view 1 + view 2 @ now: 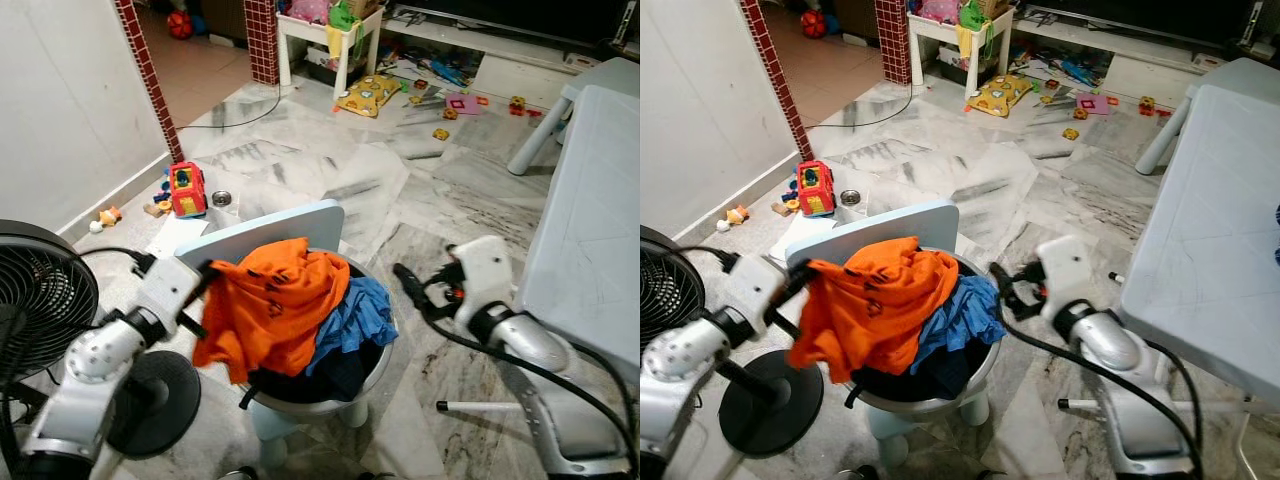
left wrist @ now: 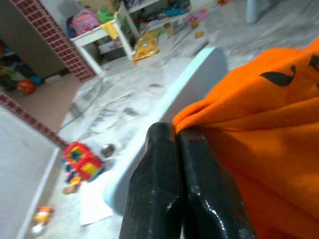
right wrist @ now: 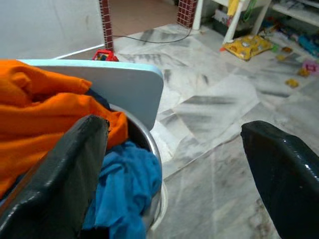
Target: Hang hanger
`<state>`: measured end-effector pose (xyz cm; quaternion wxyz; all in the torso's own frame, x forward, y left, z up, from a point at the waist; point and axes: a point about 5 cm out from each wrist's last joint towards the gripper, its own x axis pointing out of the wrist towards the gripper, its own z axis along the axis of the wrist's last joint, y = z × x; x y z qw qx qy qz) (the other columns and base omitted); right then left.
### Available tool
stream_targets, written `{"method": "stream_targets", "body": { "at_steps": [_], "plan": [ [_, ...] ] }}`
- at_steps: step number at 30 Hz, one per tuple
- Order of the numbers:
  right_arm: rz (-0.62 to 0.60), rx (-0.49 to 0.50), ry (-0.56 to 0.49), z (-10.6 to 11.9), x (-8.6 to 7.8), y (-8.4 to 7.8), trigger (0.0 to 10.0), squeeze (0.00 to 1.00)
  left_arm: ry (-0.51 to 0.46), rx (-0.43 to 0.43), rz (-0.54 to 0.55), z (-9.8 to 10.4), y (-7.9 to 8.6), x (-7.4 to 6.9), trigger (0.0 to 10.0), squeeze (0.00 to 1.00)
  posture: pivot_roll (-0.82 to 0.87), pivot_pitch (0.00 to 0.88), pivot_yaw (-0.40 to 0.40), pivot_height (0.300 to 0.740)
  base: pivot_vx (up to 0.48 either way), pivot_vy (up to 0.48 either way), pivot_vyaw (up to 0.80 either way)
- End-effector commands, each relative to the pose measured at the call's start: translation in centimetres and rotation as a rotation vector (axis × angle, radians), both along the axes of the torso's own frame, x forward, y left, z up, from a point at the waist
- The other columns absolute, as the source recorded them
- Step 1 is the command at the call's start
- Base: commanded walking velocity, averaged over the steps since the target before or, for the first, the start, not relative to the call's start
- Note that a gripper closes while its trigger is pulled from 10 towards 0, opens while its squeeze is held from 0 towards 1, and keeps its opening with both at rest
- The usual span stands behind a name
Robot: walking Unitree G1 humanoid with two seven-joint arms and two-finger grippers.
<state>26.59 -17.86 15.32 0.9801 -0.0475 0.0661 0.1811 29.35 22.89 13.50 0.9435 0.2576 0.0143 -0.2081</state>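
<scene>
An orange shirt [image 1: 275, 305] lies draped over a heap of clothes in a metal basin [image 1: 378, 368], with a blue cloth [image 1: 355, 315] beside it. My left gripper [image 1: 210, 270] is shut on the shirt's left edge; in the left wrist view its fingertips [image 2: 175, 130] pinch a fold of orange fabric. To the right of the basin, level with its rim, my right gripper [image 1: 408, 285] hangs open with nothing between its fingers [image 3: 65, 169]. I see no hanger in these frames.
The basin rests on a small light-blue chair [image 1: 270, 230]. A black standing fan [image 1: 40, 290] is close on my left. A white table [image 1: 590, 250] runs along the right. Toys, among them a red one [image 1: 186, 188], litter the marble floor behind.
</scene>
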Motion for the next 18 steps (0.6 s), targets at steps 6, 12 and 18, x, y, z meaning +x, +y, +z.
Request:
{"method": "stream_targets", "body": {
  "at_steps": [6, 12, 18],
  "plan": [
    [0.347, 0.118, 0.220, 0.0, -5.2, -0.1, 10.0, 0.00, 0.017, 0.141, -0.092, 1.5, 1.2, 1.7, 0.0, 0.00, -0.17, 0.160, 0.009, 0.740, 0.000, 0.000, 0.00],
    [0.391, 0.066, 0.294, 0.1, -6.4, -1.8, 10.0, 0.00, -0.003, 0.242, -0.167, 2.1, 0.2, 3.7, 0.0, 0.00, -0.19, 0.169, 0.017, 0.740, 0.000, 0.000, 0.00],
    [0.360, 0.058, 0.295, 0.7, -6.0, -2.4, 10.0, 0.00, -0.054, 0.268, -0.262, 2.5, -3.2, 6.0, 0.0, 0.00, -0.20, 0.178, 0.018, 0.740, 0.000, 0.000, 0.00]
  ]
}}
